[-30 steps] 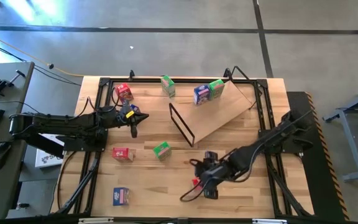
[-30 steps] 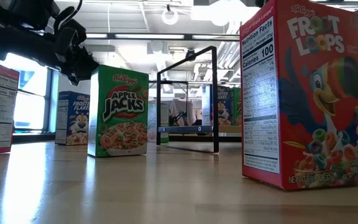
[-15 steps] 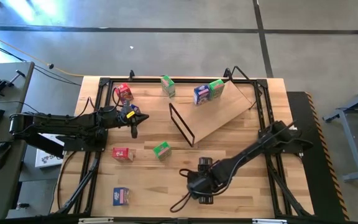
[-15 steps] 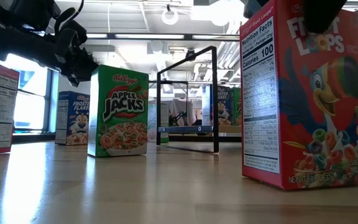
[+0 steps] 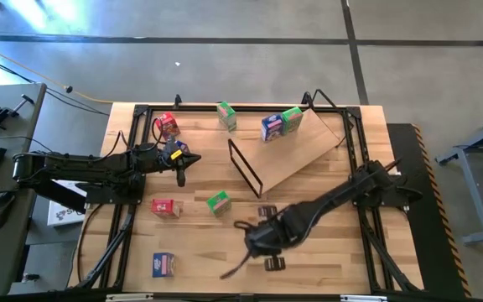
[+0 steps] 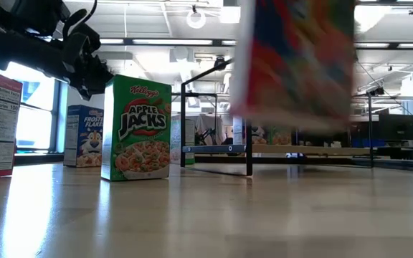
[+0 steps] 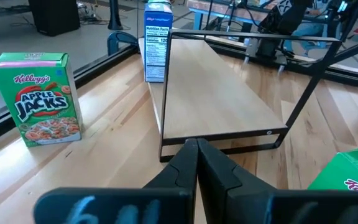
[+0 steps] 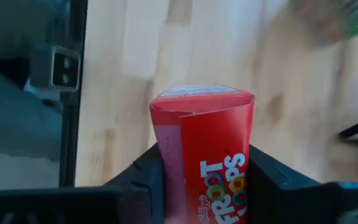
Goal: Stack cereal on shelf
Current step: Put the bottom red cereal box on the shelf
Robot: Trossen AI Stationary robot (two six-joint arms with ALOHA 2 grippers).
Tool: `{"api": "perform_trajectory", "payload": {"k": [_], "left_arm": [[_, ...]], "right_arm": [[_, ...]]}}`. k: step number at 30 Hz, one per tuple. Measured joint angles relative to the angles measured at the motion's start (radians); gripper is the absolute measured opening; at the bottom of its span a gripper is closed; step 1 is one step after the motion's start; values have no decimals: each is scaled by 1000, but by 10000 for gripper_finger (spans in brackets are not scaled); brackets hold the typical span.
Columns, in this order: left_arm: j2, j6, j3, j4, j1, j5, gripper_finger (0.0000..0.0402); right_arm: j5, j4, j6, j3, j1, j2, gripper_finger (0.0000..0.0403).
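With the red Froot Loops box [image 8: 204, 155] clamped between its fingers and lifted clear of the table near the front edge, the right gripper [image 5: 262, 239] is mid-carry; next it needs setting upright on the shelf [image 5: 296, 155], beyond, where a blue and a green box already stand. Farther left, the left gripper [image 5: 180, 164] waits, jaws together

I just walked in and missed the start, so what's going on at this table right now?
The right gripper is clamped on a red Froot Loops box and holds it off the tabletop, near the front of the table. The left gripper is shut and empty, hovering over the left side. Two boxes, a blue box and a green box, already sit on the slanted shelf. Several other cereal boxes stand around the table, including an Apple Jacks box.
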Motion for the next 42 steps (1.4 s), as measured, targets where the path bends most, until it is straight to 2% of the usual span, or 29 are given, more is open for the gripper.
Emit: {"api": "perform_trajectory", "payload": {"k": [4, 9, 13, 17, 21, 25, 30, 33, 42], "left_arm": [[0, -1, 0, 0, 0, 0, 0], [0, 6, 0, 0, 0, 0, 0], [0, 7, 0, 0, 0, 0, 0], [0, 4, 0, -2, -1, 0, 0], [0, -9, 0, -5, -1, 2, 0], [0, -3, 0, -4, -1, 2, 0], [0, 6, 0, 6, -1, 3, 0], [0, 7, 0, 14, -1, 4, 0], [0, 33, 0, 30, 0, 4, 0]], "right_arm": [[83, -167, -143, 198, -79, 0, 125], [178, -298, -416, 418, -230, -2, 125], [182, -256, -666, 376, -384, -54, 124], [145, -240, -783, 382, -518, -56, 124], [119, -229, -900, 382, -598, -62, 124], [21, -244, -973, 384, -675, -38, 124], [-14, -268, -1052, 383, -732, 20, 124], [-92, -250, -1049, 382, -760, 53, 124], [-72, -256, -1080, 382, -775, 130, 124]]}}
